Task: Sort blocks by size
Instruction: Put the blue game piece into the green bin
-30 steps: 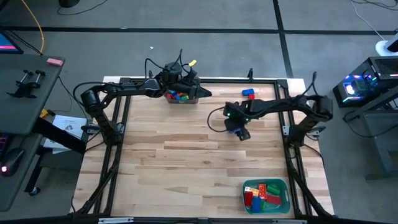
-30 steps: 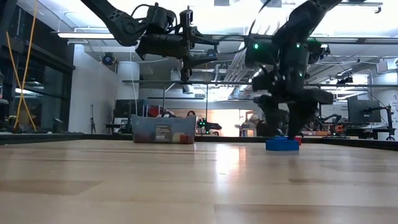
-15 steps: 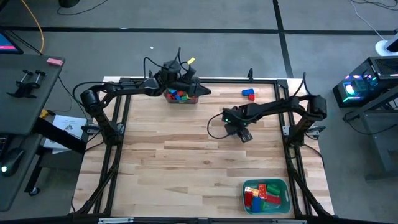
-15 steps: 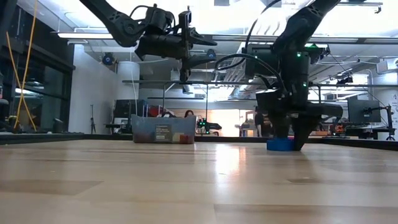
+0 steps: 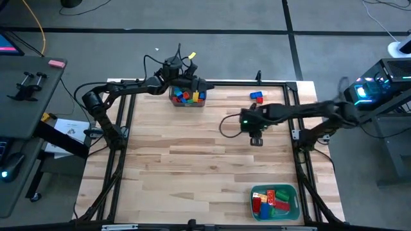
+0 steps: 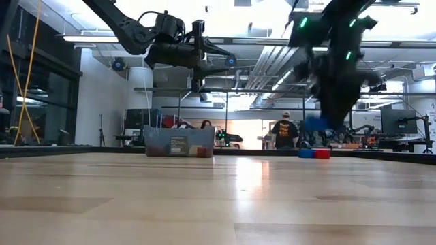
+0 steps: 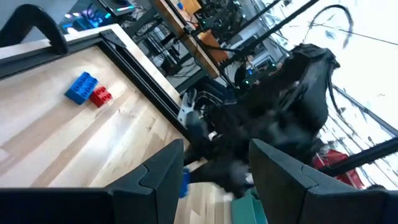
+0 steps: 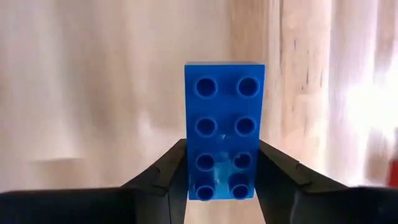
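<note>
Blue block (image 8: 224, 157) — studs clear only at the wrist — clamped in right claw (image 8: 221, 180).

this is looking like a robotics lab or workshop: two dark arms are standing on a framed wooden table (image 5: 192, 154) on grey floor. beside the table, desks are carrying lit computers (image 5: 376, 90), and beyond it a person (image 6: 281, 131) is standing among monitors (image 6: 398, 121).
</note>
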Controlling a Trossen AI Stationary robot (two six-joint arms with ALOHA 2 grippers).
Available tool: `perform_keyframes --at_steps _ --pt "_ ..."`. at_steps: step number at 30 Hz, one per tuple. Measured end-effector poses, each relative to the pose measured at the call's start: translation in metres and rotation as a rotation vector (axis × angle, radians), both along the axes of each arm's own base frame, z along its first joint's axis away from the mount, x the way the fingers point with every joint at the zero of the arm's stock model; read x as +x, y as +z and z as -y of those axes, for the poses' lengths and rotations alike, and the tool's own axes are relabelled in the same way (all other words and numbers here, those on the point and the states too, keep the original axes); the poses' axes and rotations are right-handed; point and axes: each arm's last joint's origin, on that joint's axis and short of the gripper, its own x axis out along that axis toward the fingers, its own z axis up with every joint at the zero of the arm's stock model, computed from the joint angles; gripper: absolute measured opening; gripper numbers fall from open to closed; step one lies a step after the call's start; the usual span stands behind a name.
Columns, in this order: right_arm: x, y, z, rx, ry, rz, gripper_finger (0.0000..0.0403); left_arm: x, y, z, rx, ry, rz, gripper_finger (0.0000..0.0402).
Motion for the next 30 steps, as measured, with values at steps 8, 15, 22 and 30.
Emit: perform_keyframes --at_steps 8,15,22,30 --pt "-0.038 0.062 -0.054 0.346 -0.212 0.271 0.0137 0.001 0.0 0.003 0.016 -0.051 0.008 0.0171" --pt "-0.049 0.076 -0.141 0.685 -0.215 0.281 0.0137 0.005 0.0 0.01 0.018 -0.074 0.008 0.0171" --pt "-0.06 0.062 -0.22 0.865 -0.205 0.16 0.0137 0.01 0.0 0.017 0.018 -0.096 0.008 0.0171" --pt "-0.061 0.035 -0.241 0.82 -0.327 -0.014 0.0232 0.01 0.0 0.017 0.019 -0.095 0.008 0.0171"
